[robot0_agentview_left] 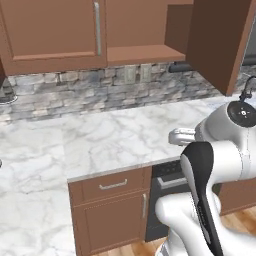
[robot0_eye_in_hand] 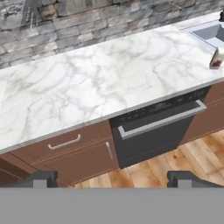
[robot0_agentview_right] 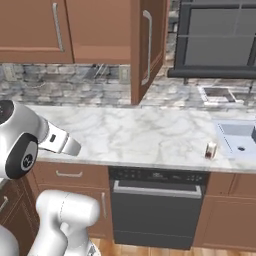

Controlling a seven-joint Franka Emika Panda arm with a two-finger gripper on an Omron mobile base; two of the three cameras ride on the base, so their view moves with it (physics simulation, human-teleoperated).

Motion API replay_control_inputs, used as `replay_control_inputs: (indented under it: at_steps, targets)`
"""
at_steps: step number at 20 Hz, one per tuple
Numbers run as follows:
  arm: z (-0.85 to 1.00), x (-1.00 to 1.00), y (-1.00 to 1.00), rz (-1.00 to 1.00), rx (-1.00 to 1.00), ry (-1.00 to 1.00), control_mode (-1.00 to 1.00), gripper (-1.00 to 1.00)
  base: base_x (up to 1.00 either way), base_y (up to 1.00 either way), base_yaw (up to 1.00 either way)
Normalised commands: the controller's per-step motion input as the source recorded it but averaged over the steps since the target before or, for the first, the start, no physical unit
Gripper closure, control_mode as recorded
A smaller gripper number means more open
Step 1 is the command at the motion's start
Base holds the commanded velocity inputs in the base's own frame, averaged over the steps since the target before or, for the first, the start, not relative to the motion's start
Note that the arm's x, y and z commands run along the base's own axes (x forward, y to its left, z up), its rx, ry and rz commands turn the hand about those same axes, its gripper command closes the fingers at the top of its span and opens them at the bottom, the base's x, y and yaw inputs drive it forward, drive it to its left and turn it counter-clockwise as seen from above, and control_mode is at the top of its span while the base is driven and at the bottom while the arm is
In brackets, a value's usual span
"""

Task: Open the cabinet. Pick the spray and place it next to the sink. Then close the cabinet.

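Observation:
The brown wall cabinet [robot0_agentview_left: 145, 30] has its right door [robot0_agentview_left: 216, 45] swung wide open, and the same door [robot0_agentview_right: 148, 47] juts out over the counter in the right base view. Its left door [robot0_agentview_left: 55, 30] is shut. The part of the cabinet's inside that shows holds nothing, and the spray is out of view. The pale sink [robot0_agentview_right: 239, 137] sits in the marble counter at the far right, with its corner [robot0_eye_in_hand: 209, 31] in the hand view. My gripper [robot0_eye_in_hand: 114, 179] is open and empty, hanging out in front of the counter edge and well apart from cabinet and sink.
A small pale container with a reddish part [robot0_agentview_right: 211, 150] stands on the marble counter [robot0_agentview_right: 145, 135] just left of the sink. Below are a black dishwasher [robot0_agentview_right: 156, 210] and drawer fronts [robot0_agentview_left: 112, 186]. A dark faucet [robot0_agentview_left: 248, 86] rises at the right. My white arm [robot0_agentview_left: 210, 165] fills the foreground.

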Motion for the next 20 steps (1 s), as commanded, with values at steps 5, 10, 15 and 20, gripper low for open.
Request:
replay_control_inputs:
  at_steps: [5,10,15,20]
  targets:
    - [0.0,0.0,0.0,0.0,0.0,0.0,1.0,-1.0,0.51,0.0,0.06]
    - [0.0,0.0,0.0,0.0,0.0,0.0,1.0,-1.0,0.43,0.0,0.16]
    - [0.0,0.0,0.0,0.0,0.0,0.0,1.0,-1.0,0.29,-0.01,0.21]
    - [0.0,0.0,0.0,0.0,0.0,0.0,1.0,-1.0,0.0,-0.1,0.15]
